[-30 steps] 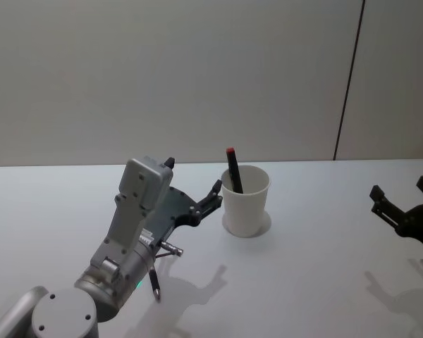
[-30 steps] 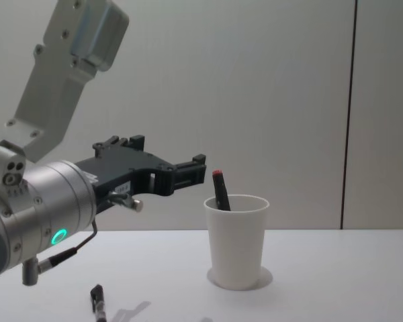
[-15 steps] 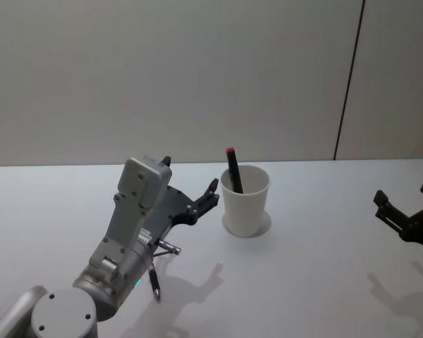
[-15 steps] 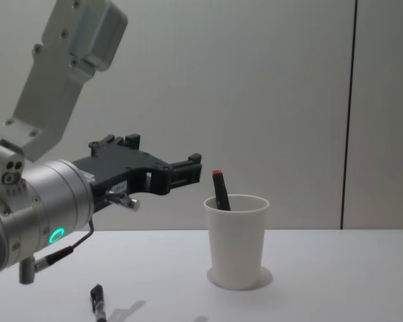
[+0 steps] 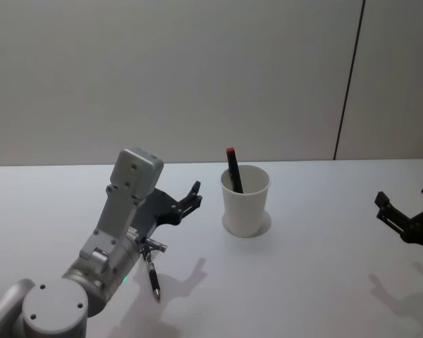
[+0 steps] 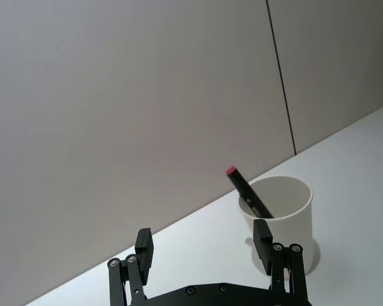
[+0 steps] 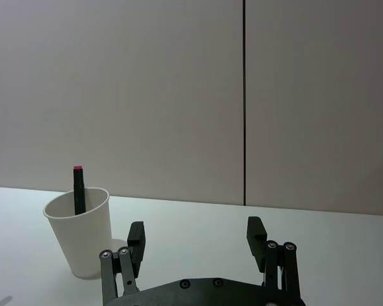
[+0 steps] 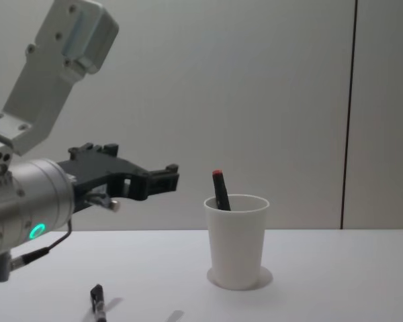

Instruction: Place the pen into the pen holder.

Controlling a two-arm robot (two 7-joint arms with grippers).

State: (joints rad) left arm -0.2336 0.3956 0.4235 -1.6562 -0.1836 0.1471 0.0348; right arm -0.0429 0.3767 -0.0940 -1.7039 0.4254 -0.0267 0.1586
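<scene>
Pen [image 5: 233, 170] in holder [image 5: 246, 208], beyond L tool [image 5: 196, 194]

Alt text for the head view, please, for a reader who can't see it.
A red-tipped black pen stands in a white paper cup on a white table. The left gripper, open and empty, is left of the cup, with a second pen lying on the table near that arm; the right gripper is open at the right edge.
</scene>
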